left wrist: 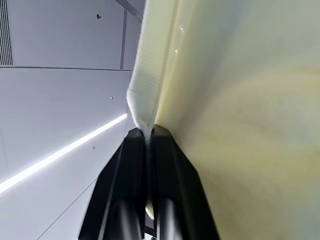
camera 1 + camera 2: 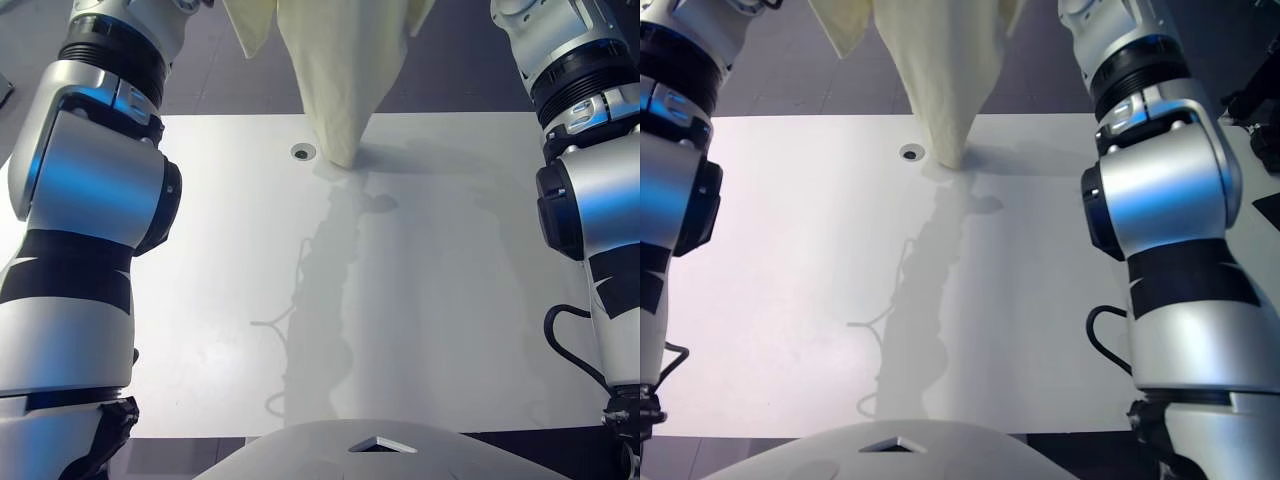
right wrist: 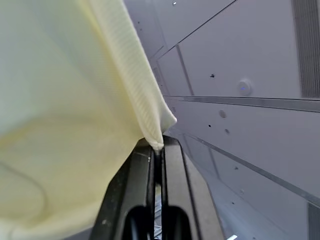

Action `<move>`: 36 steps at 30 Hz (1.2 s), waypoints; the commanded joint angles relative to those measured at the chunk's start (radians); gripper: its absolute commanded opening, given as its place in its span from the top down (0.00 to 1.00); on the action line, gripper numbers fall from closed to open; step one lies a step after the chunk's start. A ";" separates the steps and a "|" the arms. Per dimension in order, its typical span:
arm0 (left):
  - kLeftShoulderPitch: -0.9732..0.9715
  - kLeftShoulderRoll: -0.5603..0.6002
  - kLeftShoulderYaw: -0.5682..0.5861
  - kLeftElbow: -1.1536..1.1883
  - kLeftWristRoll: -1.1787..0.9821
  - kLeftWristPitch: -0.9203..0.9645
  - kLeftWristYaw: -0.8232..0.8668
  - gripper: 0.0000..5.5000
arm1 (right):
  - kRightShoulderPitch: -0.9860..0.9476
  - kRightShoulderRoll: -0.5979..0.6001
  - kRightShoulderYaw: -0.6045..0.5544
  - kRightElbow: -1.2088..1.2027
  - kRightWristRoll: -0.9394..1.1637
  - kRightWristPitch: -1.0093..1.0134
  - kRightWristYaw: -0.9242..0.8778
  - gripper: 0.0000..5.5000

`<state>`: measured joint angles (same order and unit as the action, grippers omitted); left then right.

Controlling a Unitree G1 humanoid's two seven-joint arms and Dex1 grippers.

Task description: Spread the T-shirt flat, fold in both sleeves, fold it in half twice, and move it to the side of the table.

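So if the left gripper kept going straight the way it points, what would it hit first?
The T-shirt: the left gripper is shut on its ribbed edge, which stands right ahead of the tips. Past that, probably only the grey panels far off, though depth is unclear.

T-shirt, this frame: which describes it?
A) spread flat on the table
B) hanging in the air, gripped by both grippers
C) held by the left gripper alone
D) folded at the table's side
B: the left gripper and the right gripper are each shut on a ribbed edge of the T-shirt, which hangs bunched above the table.
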<state>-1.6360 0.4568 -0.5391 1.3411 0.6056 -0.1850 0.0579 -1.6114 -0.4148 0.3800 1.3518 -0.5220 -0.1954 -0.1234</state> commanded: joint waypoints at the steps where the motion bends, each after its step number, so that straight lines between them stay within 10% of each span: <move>1: 0.150 0.048 0.007 0.005 -0.001 -0.034 -0.164 1.00 | 0.092 -0.036 -0.050 0.003 0.042 -0.045 0.119 1.00; 8: 0.708 0.293 0.130 -0.711 -0.192 0.057 -0.730 1.00 | 0.425 -0.101 -0.127 -0.282 0.263 -0.190 0.801 1.00; 18: 1.107 0.601 0.259 -1.683 -0.624 0.396 -1.299 1.00 | 0.820 -0.443 -0.134 -1.197 0.748 0.310 1.643 1.00; 36: 1.547 0.649 0.185 -2.170 -0.741 0.706 -1.298 0.94 | 1.410 -0.714 -0.064 -1.833 0.711 0.513 1.643 0.93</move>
<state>-0.1013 1.1256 -0.3767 -0.8036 -0.1097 0.4731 -1.2708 -0.2344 -1.0914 0.3156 -0.4453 0.2035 0.3151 1.5189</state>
